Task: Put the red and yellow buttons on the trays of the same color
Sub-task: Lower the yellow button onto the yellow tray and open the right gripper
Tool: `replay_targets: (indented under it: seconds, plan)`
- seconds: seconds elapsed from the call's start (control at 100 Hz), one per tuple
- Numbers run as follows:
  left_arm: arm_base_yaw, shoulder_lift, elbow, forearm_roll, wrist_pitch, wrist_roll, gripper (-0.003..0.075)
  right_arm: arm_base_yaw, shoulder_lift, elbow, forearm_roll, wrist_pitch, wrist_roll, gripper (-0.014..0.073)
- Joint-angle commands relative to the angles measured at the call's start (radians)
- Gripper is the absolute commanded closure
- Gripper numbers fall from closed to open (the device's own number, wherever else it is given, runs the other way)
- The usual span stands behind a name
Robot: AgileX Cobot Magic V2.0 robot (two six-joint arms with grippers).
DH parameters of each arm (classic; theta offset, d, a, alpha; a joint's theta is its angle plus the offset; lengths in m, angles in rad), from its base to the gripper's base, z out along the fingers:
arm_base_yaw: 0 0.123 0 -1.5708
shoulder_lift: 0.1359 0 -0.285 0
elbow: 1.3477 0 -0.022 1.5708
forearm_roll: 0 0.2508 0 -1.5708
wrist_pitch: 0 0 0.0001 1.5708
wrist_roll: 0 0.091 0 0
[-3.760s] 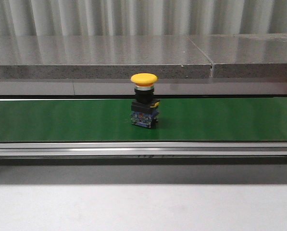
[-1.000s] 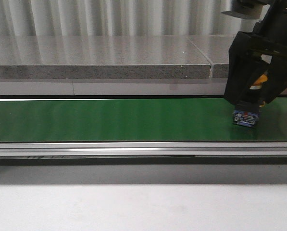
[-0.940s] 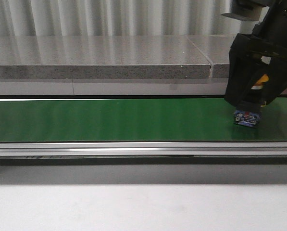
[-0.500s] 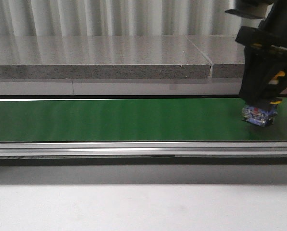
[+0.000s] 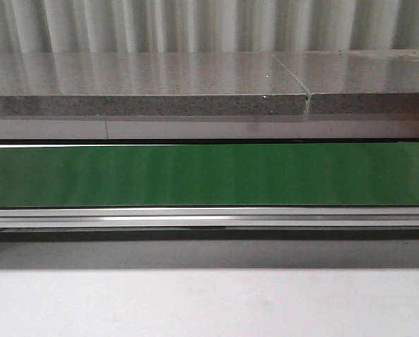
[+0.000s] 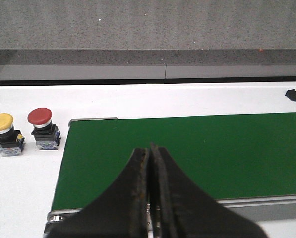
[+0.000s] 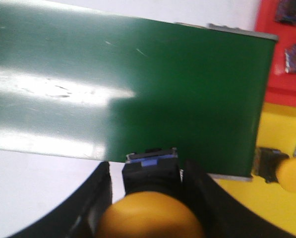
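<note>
Gone from the front view is the right arm that stood over the right end of the green conveyor belt (image 5: 209, 174) a moment ago, and with it the yellow button it carried; that view now holds only the belt, its aluminium rail (image 5: 209, 218) and the grey stone ledge (image 5: 146, 83) behind.

In the right wrist view the right gripper (image 7: 147, 198) is clamped on a yellow push button (image 7: 150, 210): the black fingers (image 7: 90, 206) press against both sides of its dark body, and the rounded yellow cap fills the lower middle of the frame. It hangs above the belt's near edge. At the right side of that frame a yellow tray (image 7: 276, 163) lies just past the belt's end, with another yellow button (image 7: 286, 173) lying on it at the lower right. A red tray (image 7: 281, 49) sits at the upper right, with dark button bodies on it, too blurred to tell apart.

In the left wrist view the left gripper (image 6: 149, 191) has its fingers pressed together with nothing between them, low in the centre of the frame over the belt. On the white table (image 6: 19, 198) at the left, just off the belt's end, a yellow mushroom button (image 6: 5, 135) and a red mushroom button (image 6: 42, 129) stand upright side by side, close but apart. A black cable end (image 6: 295, 95) shows at the right edge.
</note>
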Motion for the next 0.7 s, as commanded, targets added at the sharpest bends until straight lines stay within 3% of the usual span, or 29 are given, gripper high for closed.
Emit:
replay_targets:
  seconds: [0.0,0.18,0.35,0.69]
  plan:
    - [-0.009,0.004,-0.028,-0.011,-0.083,0.001,0.074,-0.064,-0.067,0.016,-0.031,-0.014,0.02,0.0649]
    - [-0.009,0.004,-0.028,-0.011,-0.083,0.001,0.074,-0.27,-0.135,0.169,-0.036,-0.045,0.029,0.0649]
    - [-0.009,0.004,-0.028,-0.011,-0.083,0.001,0.074,-0.455,-0.167,0.301,-0.036,-0.191,0.097,0.0649]
    - [-0.009,0.004,-0.028,-0.011,-0.083,0.001,0.074,-0.546,-0.133,0.422,-0.039,-0.366,0.119,0.0649]
